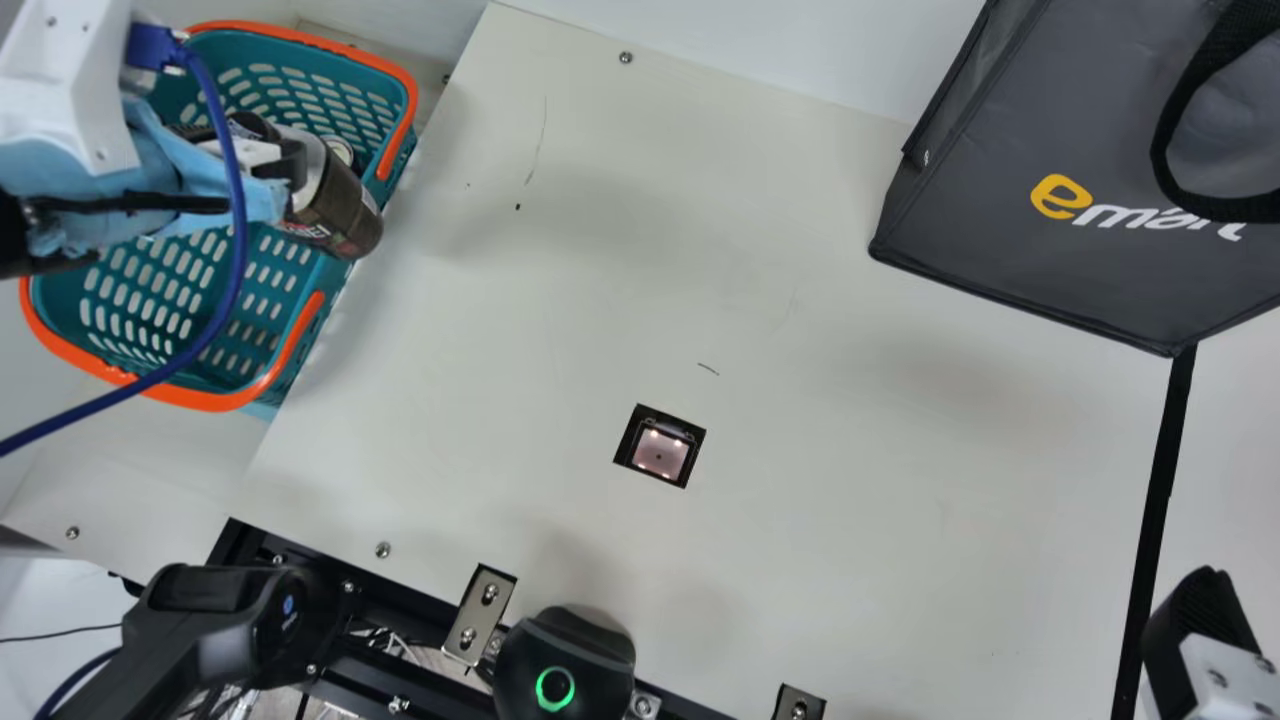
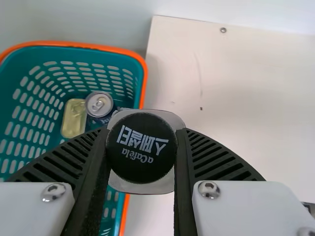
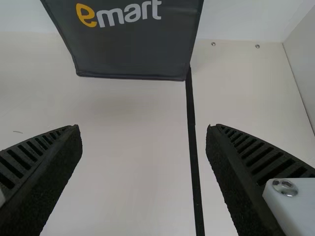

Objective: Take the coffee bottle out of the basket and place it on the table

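The main view put the dark brown and silver coffee bottle (image 1: 345, 215) at about ten o'clock, above the desk-side rim of the teal plastic basket (image 1: 200, 400) with orange edging, its base reaching past that rim towards the cream, flat-topped desk (image 1: 560, 310). The left claw (image 2: 142, 133) was closed on it, one black ribbed finger on either side just by the round black cap (image 2: 141, 160); the right claw (image 3: 142, 130) stood wide and held nothing. I judged the lifting-out all but done and the carry to the desk in hand. The next move called for taking the bottle towards four o'clock in the main view, keeping its base high enough to miss the rim, then righting it, lowering it until the base met the desk and only then letting go.

The bottle was tilted, neither upright nor flat. Its long axis ran from roughly ten or eleven o'clock at the cap end to between four and five at the base, seen in the main view; in the left wrist view, the cap faced back to that camera.
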Action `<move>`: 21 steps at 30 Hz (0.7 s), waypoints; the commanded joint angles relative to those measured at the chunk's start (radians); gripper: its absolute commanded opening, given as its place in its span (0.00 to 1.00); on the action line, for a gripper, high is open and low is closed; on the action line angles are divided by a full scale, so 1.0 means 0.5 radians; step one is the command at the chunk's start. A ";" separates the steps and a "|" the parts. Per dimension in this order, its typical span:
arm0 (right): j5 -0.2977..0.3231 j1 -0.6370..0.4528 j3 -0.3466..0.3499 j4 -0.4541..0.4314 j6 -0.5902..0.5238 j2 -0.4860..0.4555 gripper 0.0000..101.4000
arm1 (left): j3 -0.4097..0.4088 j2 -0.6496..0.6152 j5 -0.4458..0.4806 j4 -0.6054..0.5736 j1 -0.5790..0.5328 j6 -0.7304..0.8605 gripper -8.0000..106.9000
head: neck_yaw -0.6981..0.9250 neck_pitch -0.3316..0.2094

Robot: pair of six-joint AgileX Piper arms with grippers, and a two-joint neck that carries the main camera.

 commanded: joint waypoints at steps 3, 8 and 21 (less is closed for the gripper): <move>0.000 0.000 0.000 0.000 0.000 0.000 0.90 | 0.021 -0.020 -0.002 0.055 -0.102 -0.101 0.16 | 0.005 -0.052; 0.000 0.000 0.000 0.000 0.000 0.000 0.90 | 0.050 -0.045 -0.011 0.121 -0.221 -0.217 0.16 | 0.005 -0.052; 0.000 0.000 0.000 0.000 0.000 0.000 0.90 | 0.153 -0.109 -0.038 0.279 -0.477 -0.460 0.16 | 0.005 -0.052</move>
